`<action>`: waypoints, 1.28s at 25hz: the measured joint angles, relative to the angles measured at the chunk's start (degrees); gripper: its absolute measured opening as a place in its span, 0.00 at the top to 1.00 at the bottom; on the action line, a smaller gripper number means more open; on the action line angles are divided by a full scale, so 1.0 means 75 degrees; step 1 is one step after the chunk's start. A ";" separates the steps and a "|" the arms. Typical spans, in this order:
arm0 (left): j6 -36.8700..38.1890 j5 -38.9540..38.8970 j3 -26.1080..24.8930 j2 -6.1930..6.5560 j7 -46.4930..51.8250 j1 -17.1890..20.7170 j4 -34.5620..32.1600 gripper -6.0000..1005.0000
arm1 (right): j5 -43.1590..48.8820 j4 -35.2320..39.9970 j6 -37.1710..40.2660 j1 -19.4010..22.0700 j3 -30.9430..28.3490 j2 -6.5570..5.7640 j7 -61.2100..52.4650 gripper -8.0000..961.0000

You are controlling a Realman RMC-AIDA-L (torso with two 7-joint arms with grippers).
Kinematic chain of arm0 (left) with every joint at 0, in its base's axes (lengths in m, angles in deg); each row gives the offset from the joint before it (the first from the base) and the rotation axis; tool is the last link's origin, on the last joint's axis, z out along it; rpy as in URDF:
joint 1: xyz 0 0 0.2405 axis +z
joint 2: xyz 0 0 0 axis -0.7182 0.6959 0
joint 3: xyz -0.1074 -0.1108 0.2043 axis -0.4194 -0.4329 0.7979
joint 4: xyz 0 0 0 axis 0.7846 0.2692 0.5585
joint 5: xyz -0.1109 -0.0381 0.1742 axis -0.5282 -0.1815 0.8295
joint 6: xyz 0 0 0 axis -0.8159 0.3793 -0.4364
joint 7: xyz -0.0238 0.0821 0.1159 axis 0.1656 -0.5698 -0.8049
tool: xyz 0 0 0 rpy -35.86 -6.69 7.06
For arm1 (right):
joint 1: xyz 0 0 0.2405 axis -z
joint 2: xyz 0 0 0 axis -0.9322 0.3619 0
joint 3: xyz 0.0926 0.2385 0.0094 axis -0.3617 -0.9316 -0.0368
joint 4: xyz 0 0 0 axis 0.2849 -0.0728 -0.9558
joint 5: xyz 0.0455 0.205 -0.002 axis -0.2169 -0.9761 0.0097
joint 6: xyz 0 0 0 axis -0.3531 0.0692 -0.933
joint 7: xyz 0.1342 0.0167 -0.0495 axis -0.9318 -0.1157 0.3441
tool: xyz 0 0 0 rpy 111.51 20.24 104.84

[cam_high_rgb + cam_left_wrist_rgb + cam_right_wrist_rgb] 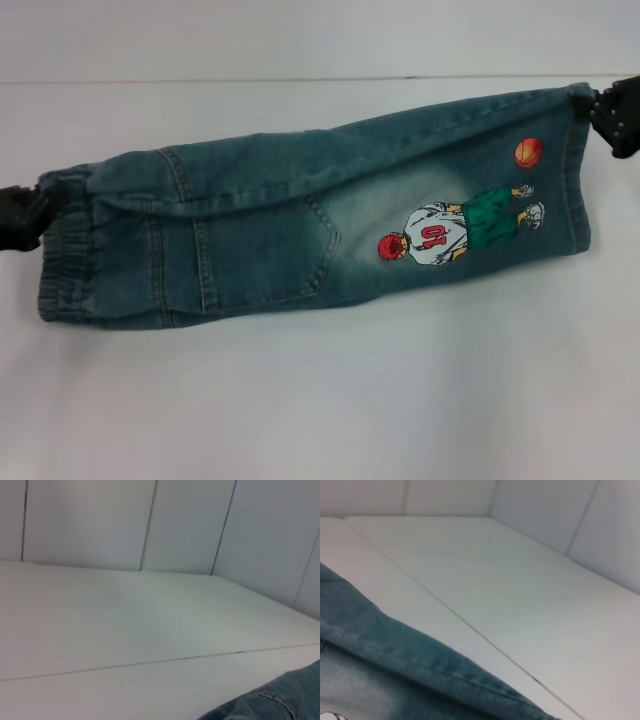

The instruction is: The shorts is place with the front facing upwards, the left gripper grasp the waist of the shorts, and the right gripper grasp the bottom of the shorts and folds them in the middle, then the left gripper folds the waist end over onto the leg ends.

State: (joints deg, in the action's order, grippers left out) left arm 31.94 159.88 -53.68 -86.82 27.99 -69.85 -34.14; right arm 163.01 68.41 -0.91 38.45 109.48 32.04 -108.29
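- Bench [320,420] first, since it's the biggest thing around: a plain white surface with a thin seam across it, walled in by white panels that can be seen in both wrist views.
- Shorts [300,235] are stretched out lengthwise across the middle of the bench, already doubled over along their length, with the patch pocket [265,255] and the basketball-player print [455,230] facing up.
- Denim like this can be expected to handle soft and floppy but fairly light, not slippery, nothing fragile. Sag is likely wherever it isn't held, so the thick stitched edges are probably the best places to be gripped.
- Waist [65,245], the ruffled elastic end, sits at the left and is clamped by the left tool [30,215], which looks closed on the band.
- Bottom of the shorts [575,165], the straight stitched hems, is pinched at its far corner by the right tool [610,115], also closed on the cloth.
- Next fold is judged to need the waist end carried over onto the leg ends, but that left grip should be let go first, once the shorts are laid down.
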 joint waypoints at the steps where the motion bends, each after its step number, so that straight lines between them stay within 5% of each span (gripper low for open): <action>1: -0.0208 -0.0001 0.0096 0.0001 -0.0003 -0.0057 0.0071 0.94 | -0.0030 -0.0185 -0.0299 -0.0059 0.0096 -0.0008 0.0000 0.98; 8: -0.1313 -0.0020 0.0916 -0.0019 -0.0007 -0.0350 0.0501 0.94 | -0.0196 -0.1153 -0.1804 -0.0530 0.0833 0.0012 -0.0013 0.98; 16: -0.2345 -0.0023 0.1008 -0.0008 -0.0015 -0.0630 0.0769 0.94 | -0.0214 -0.2046 -0.3798 -0.0947 0.1998 -0.0009 -0.0383 0.98; 32: -0.3331 -0.0205 0.1050 -0.0028 -0.0012 -0.0781 0.1070 0.94 | -0.0208 -0.2513 -0.4577 -0.1085 0.2376 -0.0003 -0.0314 0.98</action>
State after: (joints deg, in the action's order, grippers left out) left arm 6.95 158.35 -45.81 -87.03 27.90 -75.71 -26.11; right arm 161.45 49.56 -35.24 30.31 127.30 32.02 -110.64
